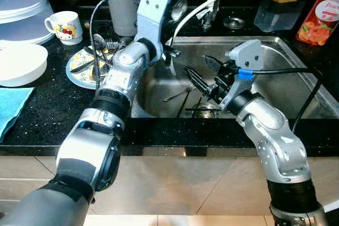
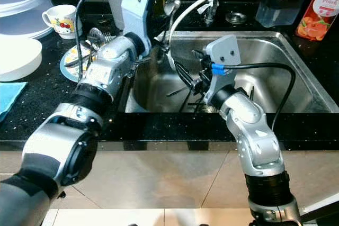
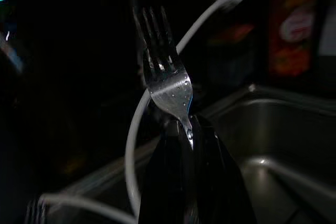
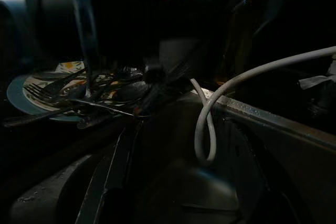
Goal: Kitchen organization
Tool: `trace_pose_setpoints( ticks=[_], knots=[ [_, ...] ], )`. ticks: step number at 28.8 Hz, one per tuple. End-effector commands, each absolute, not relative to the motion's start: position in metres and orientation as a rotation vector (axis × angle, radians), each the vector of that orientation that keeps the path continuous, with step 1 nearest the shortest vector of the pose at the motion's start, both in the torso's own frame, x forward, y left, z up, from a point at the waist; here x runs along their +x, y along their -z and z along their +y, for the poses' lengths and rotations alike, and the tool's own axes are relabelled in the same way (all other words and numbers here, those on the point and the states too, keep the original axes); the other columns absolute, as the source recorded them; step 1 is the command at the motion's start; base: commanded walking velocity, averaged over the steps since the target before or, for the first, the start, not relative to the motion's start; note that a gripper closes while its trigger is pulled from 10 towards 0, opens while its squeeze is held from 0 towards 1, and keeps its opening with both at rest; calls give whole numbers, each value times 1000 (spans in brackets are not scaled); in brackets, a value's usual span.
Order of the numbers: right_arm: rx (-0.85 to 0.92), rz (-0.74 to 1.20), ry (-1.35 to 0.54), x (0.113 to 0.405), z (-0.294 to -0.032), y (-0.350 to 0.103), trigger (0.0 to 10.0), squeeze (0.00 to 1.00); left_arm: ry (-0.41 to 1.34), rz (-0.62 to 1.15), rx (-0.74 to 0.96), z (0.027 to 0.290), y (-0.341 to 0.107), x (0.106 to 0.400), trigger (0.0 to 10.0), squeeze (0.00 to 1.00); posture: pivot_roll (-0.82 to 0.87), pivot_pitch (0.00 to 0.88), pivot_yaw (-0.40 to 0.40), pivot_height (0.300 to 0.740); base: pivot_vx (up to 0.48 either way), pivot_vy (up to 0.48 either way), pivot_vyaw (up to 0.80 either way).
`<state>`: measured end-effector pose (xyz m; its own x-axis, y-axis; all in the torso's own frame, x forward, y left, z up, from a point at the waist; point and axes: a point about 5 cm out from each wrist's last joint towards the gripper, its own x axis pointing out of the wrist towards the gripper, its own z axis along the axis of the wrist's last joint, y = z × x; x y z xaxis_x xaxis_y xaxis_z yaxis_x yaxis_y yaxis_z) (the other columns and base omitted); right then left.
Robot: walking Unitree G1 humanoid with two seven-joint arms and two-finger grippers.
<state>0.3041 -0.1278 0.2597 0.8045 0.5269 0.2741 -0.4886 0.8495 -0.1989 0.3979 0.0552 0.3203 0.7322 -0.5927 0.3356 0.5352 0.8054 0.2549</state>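
Over the sink (image 1: 296,62), left gripper (image 3: 184,145) pinches one fork (image 3: 165,72)

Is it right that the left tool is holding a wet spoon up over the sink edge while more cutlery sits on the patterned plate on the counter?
Not quite. The left tool is shut on a wet fork, not a spoon; the left wrist view shows its tines clearly. The rest holds: it is up by the sink edge, and more cutlery lies on the patterned plate on the counter.

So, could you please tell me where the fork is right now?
The fork is clamped between the left gripper's fingers, tines pointing away, at the sink's left edge, beside the plate of cutlery.
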Motion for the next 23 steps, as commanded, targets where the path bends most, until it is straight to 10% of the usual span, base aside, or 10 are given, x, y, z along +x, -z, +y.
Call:
trace_pose_setpoints(
  ticks=[1,6,16,23],
  knots=[
    [-118,-354,-542,302,-128,-266,10000,0,682,-443,129,52,-320,393,10000,0,13,62,17,740,0,0,0],
    [-115,-358,-543,302,-128,-266,10000,0,723,-480,158,54,-323,388,10000,0,14,62,15,740,0,0,0],
    [-109,-365,-539,302,-128,-268,10000,0,1004,27,385,50,-249,384,10000,0,13,60,18,740,0,0,0],
    [-110,-366,-541,303,-127,-268,10000,0,883,-56,339,55,-263,393,10000,0,14,56,17,740,0,0,0]
  ],
)
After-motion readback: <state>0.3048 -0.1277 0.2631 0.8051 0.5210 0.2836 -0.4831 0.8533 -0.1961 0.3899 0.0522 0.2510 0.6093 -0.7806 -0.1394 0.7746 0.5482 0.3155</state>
